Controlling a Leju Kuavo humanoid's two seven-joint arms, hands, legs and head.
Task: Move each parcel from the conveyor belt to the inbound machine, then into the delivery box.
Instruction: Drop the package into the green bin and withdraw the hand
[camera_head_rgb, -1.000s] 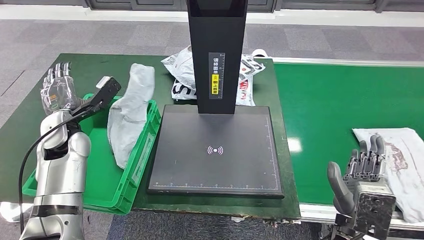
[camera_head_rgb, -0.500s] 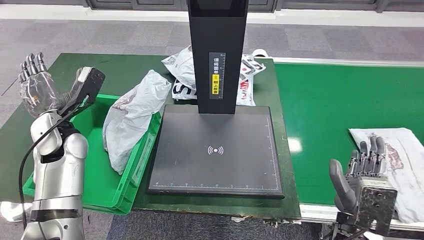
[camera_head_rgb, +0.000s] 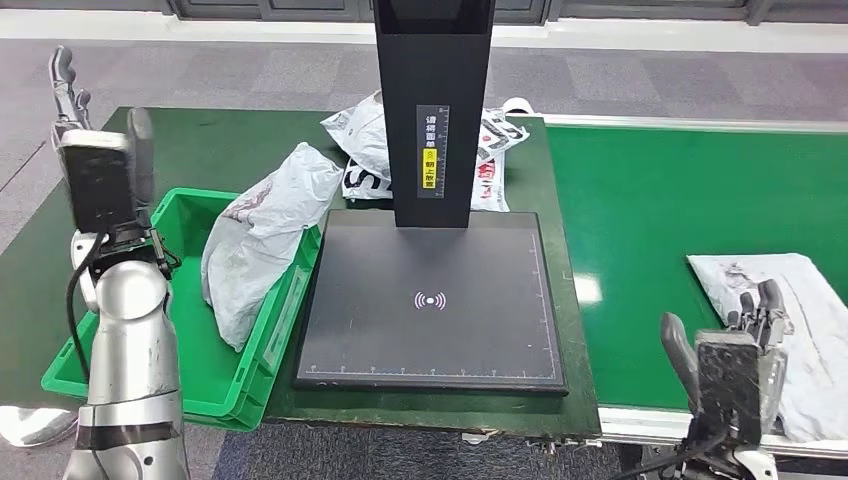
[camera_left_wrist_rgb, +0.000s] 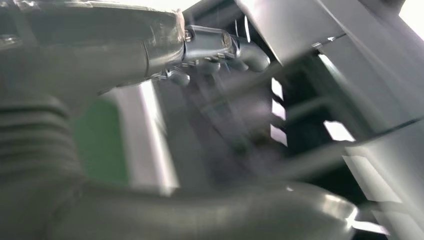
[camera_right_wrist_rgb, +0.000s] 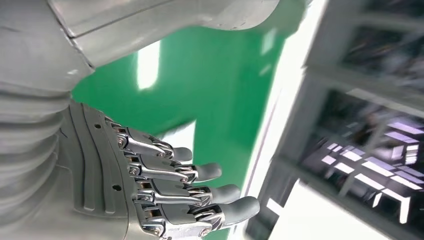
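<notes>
parcel (camera_head_rgb: 255, 240), a crumpled grey-white poly bag, slumps over the green delivery box (camera_head_rgb: 215, 380) wall beside the inbound machine (camera_head_rgb: 432, 298); it has sagged lower than a second ago. left hand (camera_head_rgb: 68, 85) has swung higher, empty, fingers apart. right hand (camera_head_rgb: 752, 312), fingers apart, holds nothing near another parcel (camera_head_rgb: 795, 320) on the conveyor belt (camera_head_rgb: 640, 210), which has drifted leftward.
</notes>
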